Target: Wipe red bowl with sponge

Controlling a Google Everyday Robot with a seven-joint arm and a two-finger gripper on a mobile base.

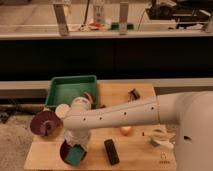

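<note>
Wooden table [142, 159] fills the lower frame. At lower left the gripper [76, 145], at the white arm's [120, 116] end, points down onto a small teal rectangular sponge [75, 156]; whether it clamps the sponge cannot be told. That sponge is just above the small glossy red bowl [64, 150]. A purple-maroon round dish [43, 124] sits just up-left, and a black rectangular block [111, 151] lies to the right.

No writing, label, brand or number can be read anywhere. A small dark mark [162, 160] on the wooden table [135, 152], lower right, is too faint to make out. The gripper [75, 149] is at lower left, down at the red bowl [63, 149].
</note>
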